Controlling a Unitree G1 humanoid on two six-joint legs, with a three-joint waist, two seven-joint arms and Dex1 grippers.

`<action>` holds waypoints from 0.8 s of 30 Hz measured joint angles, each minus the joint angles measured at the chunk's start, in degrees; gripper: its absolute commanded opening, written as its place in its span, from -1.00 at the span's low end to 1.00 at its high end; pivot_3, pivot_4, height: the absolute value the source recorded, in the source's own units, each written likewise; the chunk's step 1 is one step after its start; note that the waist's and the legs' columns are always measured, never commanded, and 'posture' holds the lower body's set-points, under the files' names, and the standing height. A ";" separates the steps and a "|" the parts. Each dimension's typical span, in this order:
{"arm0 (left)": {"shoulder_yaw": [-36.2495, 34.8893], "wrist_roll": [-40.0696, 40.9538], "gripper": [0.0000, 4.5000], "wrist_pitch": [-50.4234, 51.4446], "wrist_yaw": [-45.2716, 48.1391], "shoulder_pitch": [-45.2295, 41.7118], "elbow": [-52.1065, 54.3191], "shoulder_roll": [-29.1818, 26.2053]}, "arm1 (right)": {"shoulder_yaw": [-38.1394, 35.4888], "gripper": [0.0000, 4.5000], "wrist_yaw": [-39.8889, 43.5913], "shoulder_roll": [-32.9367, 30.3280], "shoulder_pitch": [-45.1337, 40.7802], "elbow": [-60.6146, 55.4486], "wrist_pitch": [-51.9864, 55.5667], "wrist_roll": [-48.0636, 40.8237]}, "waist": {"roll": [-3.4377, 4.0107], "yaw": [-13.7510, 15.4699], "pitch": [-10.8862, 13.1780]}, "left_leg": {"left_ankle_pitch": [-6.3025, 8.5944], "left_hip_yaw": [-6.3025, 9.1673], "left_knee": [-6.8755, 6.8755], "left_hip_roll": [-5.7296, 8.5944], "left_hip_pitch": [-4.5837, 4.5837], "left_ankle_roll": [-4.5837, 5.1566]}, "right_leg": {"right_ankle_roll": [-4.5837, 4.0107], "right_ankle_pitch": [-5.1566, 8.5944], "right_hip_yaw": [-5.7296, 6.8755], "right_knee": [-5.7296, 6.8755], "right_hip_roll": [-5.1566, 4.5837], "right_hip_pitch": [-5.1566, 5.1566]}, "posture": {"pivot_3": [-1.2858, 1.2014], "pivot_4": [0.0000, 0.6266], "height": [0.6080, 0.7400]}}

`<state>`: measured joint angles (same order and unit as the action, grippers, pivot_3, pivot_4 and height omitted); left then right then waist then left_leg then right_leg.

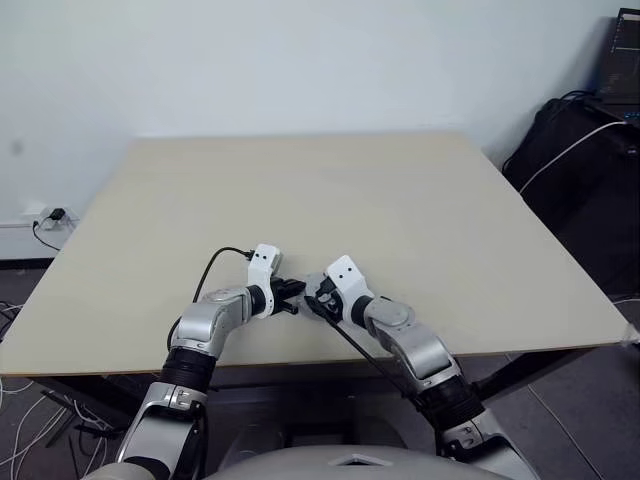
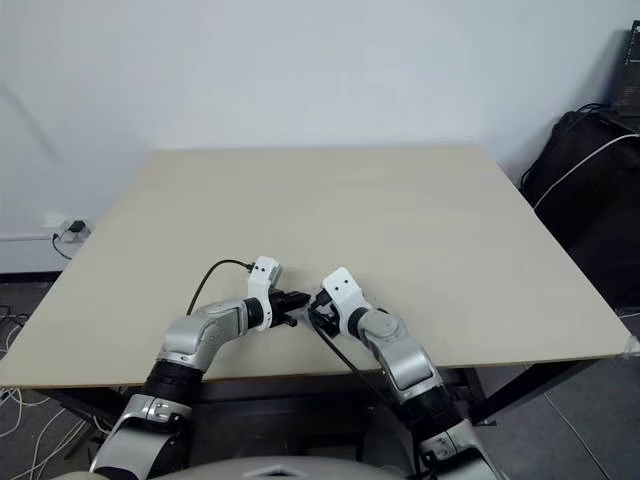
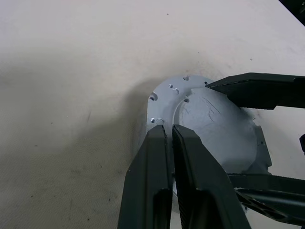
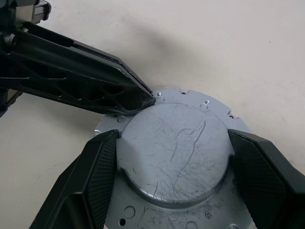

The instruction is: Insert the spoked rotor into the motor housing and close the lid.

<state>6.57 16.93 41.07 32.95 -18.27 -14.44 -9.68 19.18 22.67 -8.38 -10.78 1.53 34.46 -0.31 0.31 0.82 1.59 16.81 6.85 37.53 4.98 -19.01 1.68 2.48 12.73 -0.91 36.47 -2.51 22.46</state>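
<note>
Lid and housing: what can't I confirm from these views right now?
- Spoked rotor and copper windings: the smooth silver lid covers whatever lies beneath it, in both wrist views.
- Lid's near edge: cut off by the right wrist view's frame.
- Head views: the two tools hide the parts between them; too small to read.

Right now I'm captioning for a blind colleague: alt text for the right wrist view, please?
The right gripper straddles the lid's raised smooth centre, a finger each side. The left gripper, shut, touches the lid's edge on the table.
</note>
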 measured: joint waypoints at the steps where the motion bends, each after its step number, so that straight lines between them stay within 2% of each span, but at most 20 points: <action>1: 0.11 0.00 -0.87 0.00 0.14 0.10 0.23 0.00 | -0.08 0.90 0.13 -0.23 0.29 -0.56 0.22 -0.14 | 0.00 0.02 -0.01 | 0.00 0.03 -0.05 0.01 -0.02 0.00 | 0.02 0.01 0.00 -0.07 0.00 0.00 | 0.03 -1.00 1.00; 2: 0.14 0.00 -0.87 0.03 0.15 0.22 0.51 0.06 | -0.33 0.99 0.31 -0.44 0.72 -1.49 0.74 -0.30 | 0.00 0.06 -0.01 | 0.01 0.05 -0.09 0.01 -0.03 0.01 | 0.03 0.00 0.01 -0.14 0.01 0.00 | 0.03 -1.00 1.00; 10: 0.30 0.27 -0.87 0.09 0.68 1.80 2.56 0.40 | -2.37 0.99 2.83 -5.90 6.26 -12.12 5.90 -2.73 | -0.01 0.62 -0.04 | 0.20 0.24 -0.29 0.13 -0.30 0.11 | 0.25 0.16 0.01 -0.54 -0.03 0.13 | 0.03 -1.00 1.00; 17: 0.54 0.74 -0.87 0.12 0.88 2.34 3.73 0.40 | -9.87 0.99 11.34 -13.11 14.88 -24.68 9.84 -13.27 | -0.02 1.10 0.00 | 0.31 0.25 -0.23 0.20 -0.74 0.22 | 0.34 0.21 0.00 -0.60 -0.10 0.46 | 0.03 -1.00 1.00; 20: 0.51 0.76 -0.87 0.13 0.82 2.50 3.82 0.34 | -15.21 0.99 11.38 -10.98 15.42 -28.58 9.83 -18.47 | -0.05 1.11 0.01 | 0.34 0.26 -0.22 0.18 -0.69 0.27 | 0.35 0.22 0.02 -0.60 -0.09 0.41 | 0.03 -1.00 1.00; 24: 0.56 0.99 -0.87 0.13 0.83 2.73 3.93 0.35 | -25.77 0.99 2.33 -0.19 12.24 -26.08 14.55 -25.08 | -0.01 1.21 -0.01 | 0.32 0.24 -0.23 0.18 -0.66 0.25 | 0.34 0.21 -0.01 -0.55 -0.08 0.42 | 0.03 -1.00 1.00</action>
<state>7.13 17.92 41.21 33.78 -15.54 -10.51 -9.33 -6.59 25.01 -8.57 1.46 -24.55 49.01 -25.39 0.30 2.04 1.58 17.14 7.09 37.30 5.16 -19.66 1.92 2.82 12.93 -0.93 35.93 -2.58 22.88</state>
